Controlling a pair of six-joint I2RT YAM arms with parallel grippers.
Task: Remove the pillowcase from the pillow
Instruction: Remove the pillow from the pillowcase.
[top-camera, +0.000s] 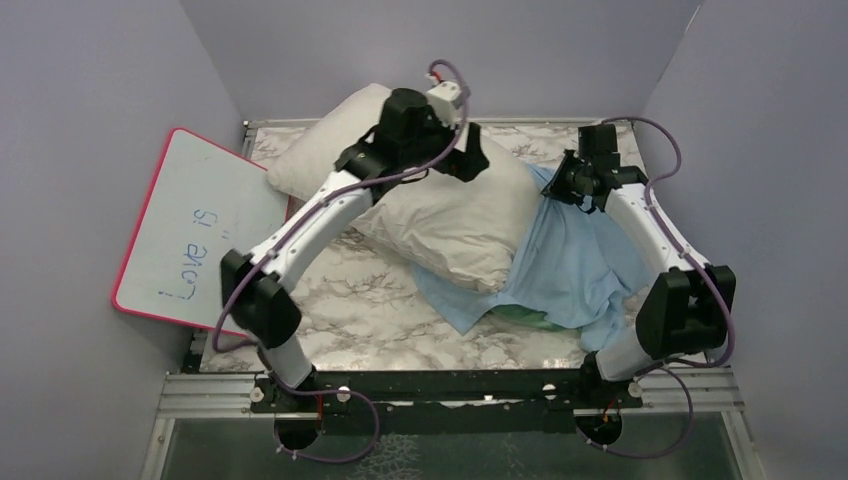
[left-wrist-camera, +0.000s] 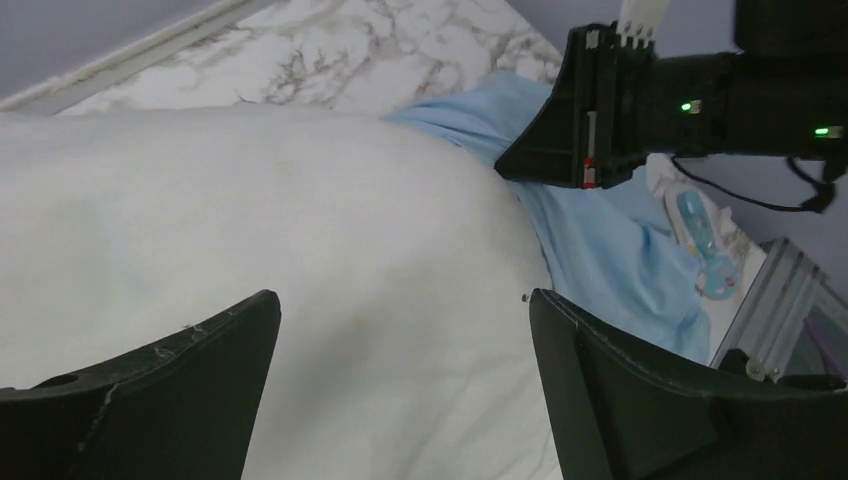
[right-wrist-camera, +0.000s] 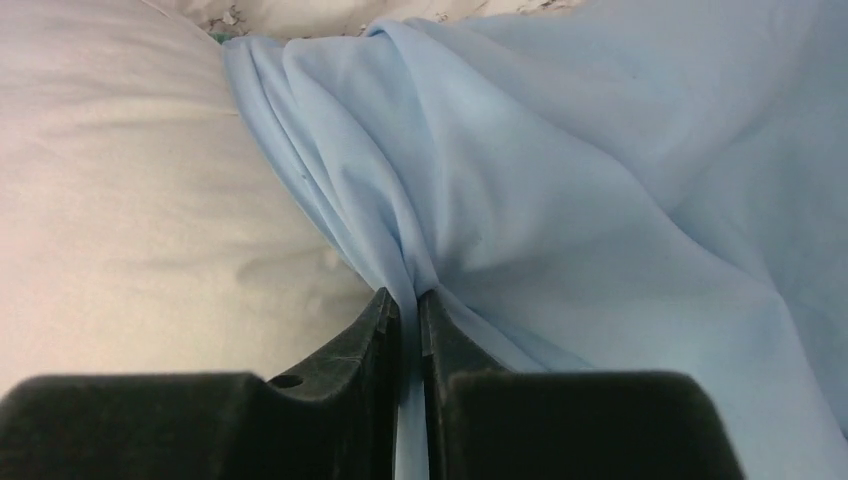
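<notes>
Pinching a bunched fold suits the limp pillowcase (right-wrist-camera: 600, 200): right gripper (right-wrist-camera: 410, 300) clamps it; left gripper (left-wrist-camera: 405, 330) gapes over the pillow (left-wrist-camera: 300, 230).

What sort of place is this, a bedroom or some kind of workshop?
Probably a small robot test booth, not a bedroom: plain lavender walls box in a marble-patterned table, and two white-and-black robot arms are bolted to a metal rail at its edge.

The left gripper (left-wrist-camera: 400, 310) has its jaws wide apart over the white pillow (left-wrist-camera: 250, 220). The blue pillowcase (left-wrist-camera: 610, 250) lies beside the pillow on the marble desk (left-wrist-camera: 330, 50), under the white-and-black right arm (left-wrist-camera: 700, 100).
</notes>
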